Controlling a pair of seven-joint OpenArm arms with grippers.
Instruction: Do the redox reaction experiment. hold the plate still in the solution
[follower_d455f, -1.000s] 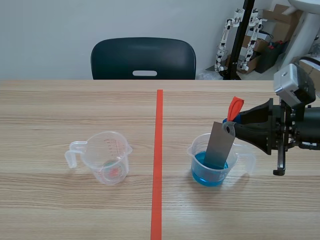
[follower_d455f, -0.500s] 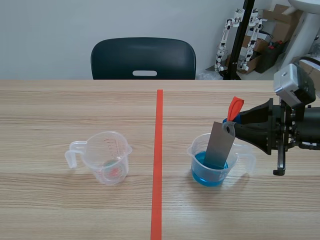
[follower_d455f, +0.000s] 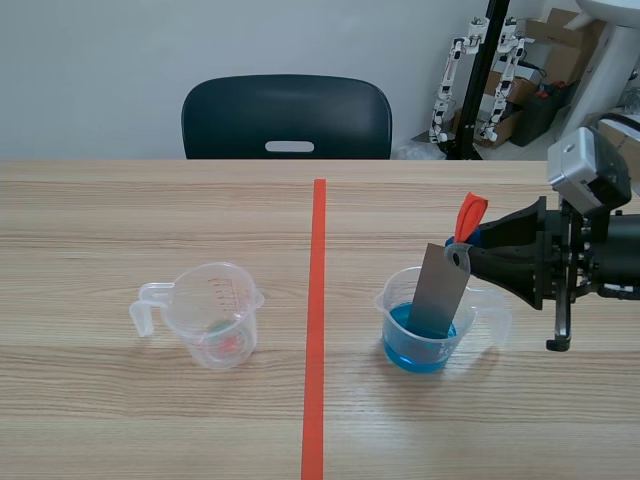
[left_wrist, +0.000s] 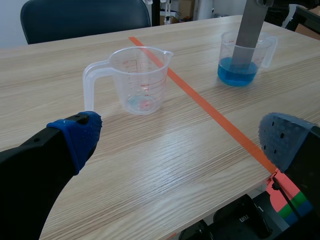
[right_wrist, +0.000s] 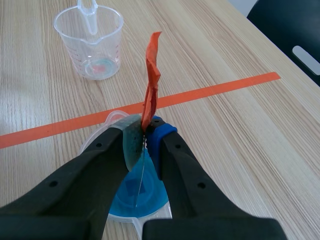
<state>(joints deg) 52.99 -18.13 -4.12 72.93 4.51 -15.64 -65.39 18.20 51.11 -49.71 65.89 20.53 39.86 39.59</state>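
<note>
Now the right gripper (follower_d455f: 470, 255) is closed on the upper end of the grey plate (follower_d455f: 438, 292), just under an orange strip (follower_d455f: 470, 213) that stands up from there. The plate leans a little, with its lower end dipped in the blue solution (follower_d455f: 405, 355) inside the clear cup (follower_d455f: 385, 298). The left gripper (left_wrist: 180, 140) has its fingers wide apart, near the other measuring cup (left_wrist: 140, 80).
</note>
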